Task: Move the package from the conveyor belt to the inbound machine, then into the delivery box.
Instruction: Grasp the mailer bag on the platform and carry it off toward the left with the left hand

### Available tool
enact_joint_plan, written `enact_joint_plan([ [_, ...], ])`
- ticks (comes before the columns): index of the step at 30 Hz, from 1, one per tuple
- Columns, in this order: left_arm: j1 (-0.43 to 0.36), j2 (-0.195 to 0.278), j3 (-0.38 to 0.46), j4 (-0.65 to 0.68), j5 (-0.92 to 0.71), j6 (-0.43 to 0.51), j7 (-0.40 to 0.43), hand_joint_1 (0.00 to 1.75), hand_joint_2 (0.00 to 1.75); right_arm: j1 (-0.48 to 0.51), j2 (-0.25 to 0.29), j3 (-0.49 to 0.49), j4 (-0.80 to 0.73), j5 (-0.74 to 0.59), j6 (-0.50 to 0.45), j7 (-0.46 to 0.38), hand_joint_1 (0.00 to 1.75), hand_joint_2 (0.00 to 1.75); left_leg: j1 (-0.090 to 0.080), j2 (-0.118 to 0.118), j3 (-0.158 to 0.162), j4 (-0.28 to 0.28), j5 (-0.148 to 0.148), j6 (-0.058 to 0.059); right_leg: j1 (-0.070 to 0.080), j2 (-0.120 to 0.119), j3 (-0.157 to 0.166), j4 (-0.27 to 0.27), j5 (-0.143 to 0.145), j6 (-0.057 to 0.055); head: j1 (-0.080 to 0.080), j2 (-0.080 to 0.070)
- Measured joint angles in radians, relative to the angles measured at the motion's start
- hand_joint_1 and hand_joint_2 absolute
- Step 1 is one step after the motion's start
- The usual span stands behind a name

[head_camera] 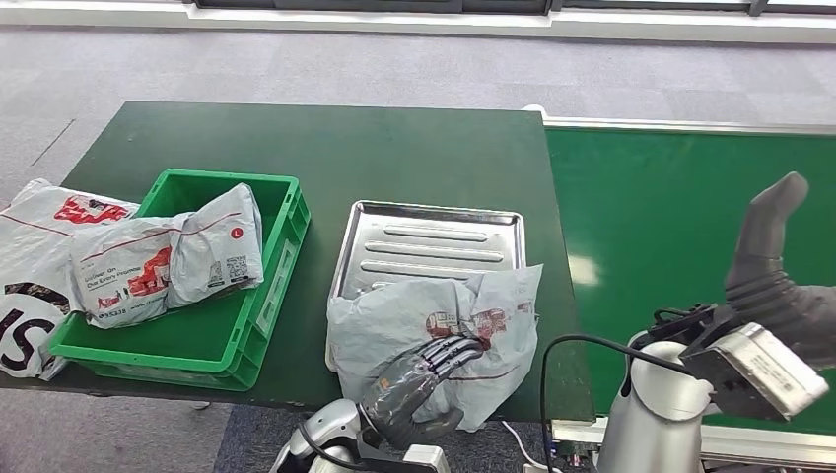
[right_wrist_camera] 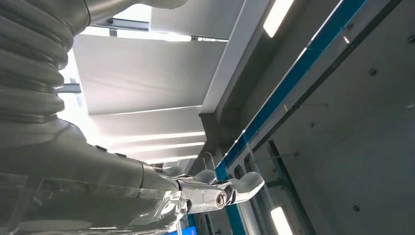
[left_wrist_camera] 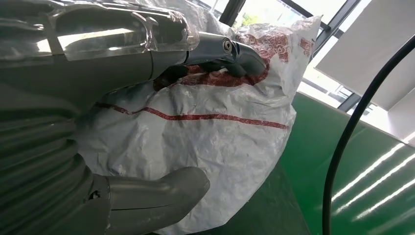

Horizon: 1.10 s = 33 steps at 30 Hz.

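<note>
My left hand grips grey package: fingers over top, thumb under. Package lies on near end of steel tray, overhanging tray's near rim and table edge. My right hand raised above green conveyor belt, right of tray, holding nothing, fingers apart. Green delivery box left of tray holds two more parcels.

Left hand grips package on tray.
</note>
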Motion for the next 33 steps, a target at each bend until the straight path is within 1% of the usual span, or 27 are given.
enact_joint_plan([
  [5,-0.012,-0.005,0.000,0.024,-0.014,0.005,0.001,0.00,1.75,0.001,0.000,-0.005,0.000,0.001,0.000,0.000,0.00,1.75,0.000,0.000,0.000,0.000,0.000,0.000,0.000,0.000,0.000,0.000,0.000,0.000,0.000,0.000],
  [7,-0.022,-0.009,0.000,0.036,-0.035,0.023,0.018,0.00,1.75,0.002,0.000,-0.009,0.000,0.001,0.000,0.000,0.00,1.75,0.000,0.000,0.000,0.000,0.000,0.000,0.000,0.000,0.000,0.000,0.000,0.000,0.000,0.000],
  [8,-0.028,-0.012,0.000,0.044,-0.056,0.048,0.039,0.00,1.75,0.002,0.000,-0.011,0.000,0.001,0.000,0.000,0.00,1.75,0.000,0.000,0.000,0.000,0.000,0.000,0.000,0.000,0.000,0.000,0.000,0.000,0.000,0.000],
  [10,-0.040,-0.016,0.000,0.063,-0.136,0.146,0.119,0.00,1.75,0.003,0.000,-0.015,0.000,0.001,0.000,0.000,0.00,1.75,0.000,0.000,0.001,0.000,0.000,0.000,0.000,0.000,0.000,0.000,0.000,0.000,0.000,0.000],
  [14,-0.067,-0.025,0.000,0.104,-0.390,0.420,0.367,0.00,1.75,0.005,-0.001,-0.020,-0.003,0.004,0.000,0.000,0.00,1.75,0.000,0.000,0.001,0.000,0.000,0.000,0.000,0.000,0.000,0.000,0.000,0.000,0.000,0.000],
  [16,-0.076,-0.027,0.000,0.124,-0.497,0.507,0.452,0.00,1.75,0.005,-0.001,-0.020,-0.003,0.006,0.000,0.000,0.00,1.75,0.000,0.000,0.001,0.000,0.000,0.000,0.000,0.000,0.000,0.000,0.000,0.000,0.000,0.000],
  [18,-0.080,-0.027,0.000,0.145,-0.576,0.555,0.513,0.00,1.75,0.005,-0.001,-0.019,-0.003,0.008,0.000,0.000,0.00,1.75,0.000,0.000,0.001,0.000,0.000,0.000,0.000,0.000,0.000,0.000,0.000,0.000,0.000,0.000],
  [22,-0.088,-0.028,-0.002,0.195,-0.614,0.590,0.616,0.00,1.75,0.005,-0.001,-0.017,-0.003,0.010,0.000,0.000,0.00,1.75,0.000,0.001,0.002,0.000,0.000,0.000,0.001,0.000,0.000,0.000,0.000,0.000,0.000,0.000],
  [26,-0.114,-0.030,-0.038,0.259,-0.615,0.615,0.712,0.00,1.75,0.006,-0.001,-0.016,-0.004,0.014,0.000,0.000,0.00,1.75,0.000,0.001,0.002,0.000,0.000,0.000,0.001,0.000,0.001,0.000,0.000,0.000,0.000,0.000],
  [29,-0.131,-0.033,-0.061,0.299,-0.615,0.630,0.743,0.00,1.75,0.006,-0.001,-0.016,-0.005,0.016,0.000,0.000,0.00,1.75,0.000,0.001,0.003,0.000,0.000,0.000,0.001,0.000,0.002,0.000,0.000,0.000,0.000,0.000],
  [33,-0.151,-0.036,-0.081,0.336,-0.615,0.632,0.751,0.00,1.75,0.006,-0.001,-0.016,-0.005,0.016,0.000,0.000,0.00,1.75,0.000,0.001,0.003,0.000,0.001,0.000,0.000,0.000,0.003,0.000,0.001,0.001,0.000,0.000],
])
